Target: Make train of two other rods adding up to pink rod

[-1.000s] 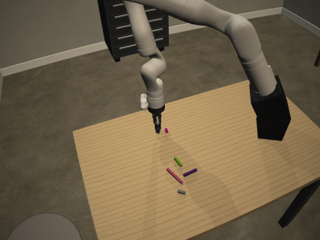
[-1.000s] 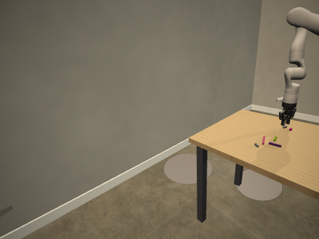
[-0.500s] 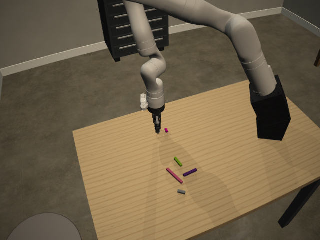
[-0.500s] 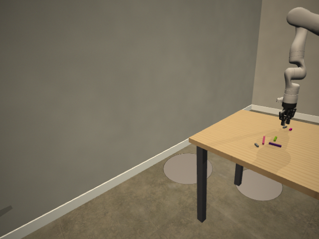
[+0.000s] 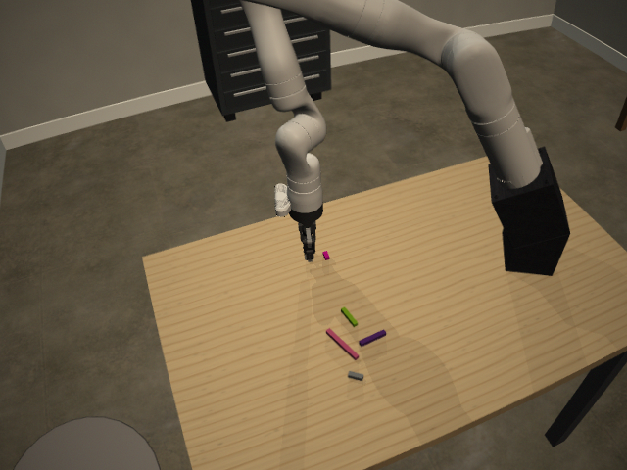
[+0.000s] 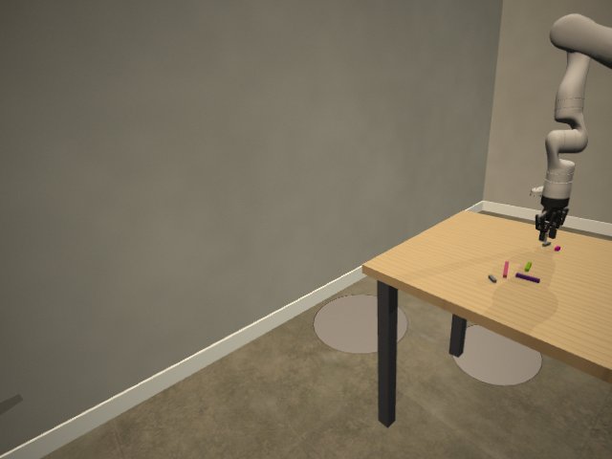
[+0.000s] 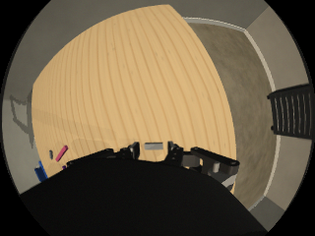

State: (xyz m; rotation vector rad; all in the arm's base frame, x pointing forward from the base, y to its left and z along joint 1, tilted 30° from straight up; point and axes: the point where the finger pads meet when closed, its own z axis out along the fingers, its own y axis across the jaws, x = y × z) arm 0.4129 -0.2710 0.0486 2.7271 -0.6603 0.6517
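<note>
My gripper (image 5: 309, 258) points straight down at the far left of the rods, its fingers half open, close above the table. A short grey rod (image 6: 546, 243) lies on the table just under the fingertips; in the wrist view it shows between them (image 7: 153, 146). A small magenta rod (image 5: 325, 255) lies just right of the gripper. Nearer the front lie a lime rod (image 5: 349, 316), the pink rod (image 5: 341, 344), a purple rod (image 5: 371, 338) and a second grey rod (image 5: 355, 375), all apart from one another.
The arm's black base (image 5: 529, 222) stands on the table's far right. A black drawer cabinet (image 5: 263, 50) stands on the floor behind the table. The table's back edge is a short way behind the gripper.
</note>
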